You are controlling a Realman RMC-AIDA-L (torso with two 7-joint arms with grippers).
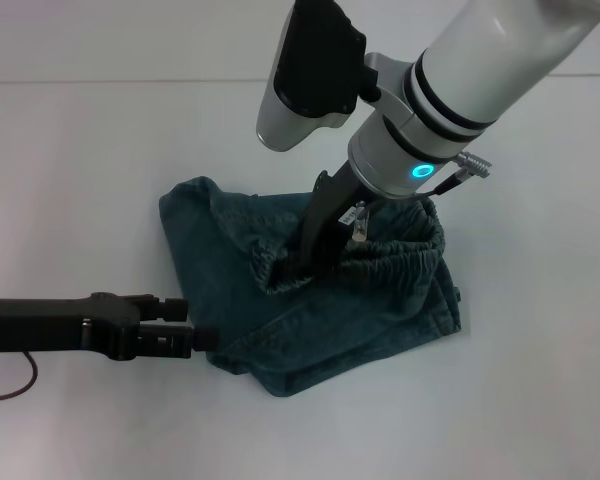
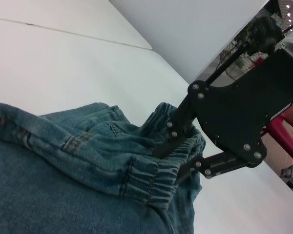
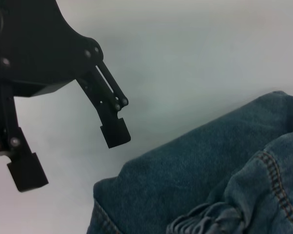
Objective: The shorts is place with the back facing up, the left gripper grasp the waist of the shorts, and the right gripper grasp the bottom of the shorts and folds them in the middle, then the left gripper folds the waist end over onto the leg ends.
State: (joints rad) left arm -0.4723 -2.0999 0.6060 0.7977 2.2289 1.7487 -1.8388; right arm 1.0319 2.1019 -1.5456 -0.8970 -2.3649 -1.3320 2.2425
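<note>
Nearest the head camera, the left gripper (image 1: 205,338) lies low on the robot's left side, fingers spread and empty, its tips just beside the folded edge of the shorts (image 1: 310,300). Beyond it the denim lies bunched on the white table (image 1: 70,150), its long axis running across the view. Farther back, the right gripper (image 1: 310,262) reaches down from above and is clenched on the elastic waistband (image 1: 400,262), so this arm is placed to carry the waist end over the leg ends.
</note>
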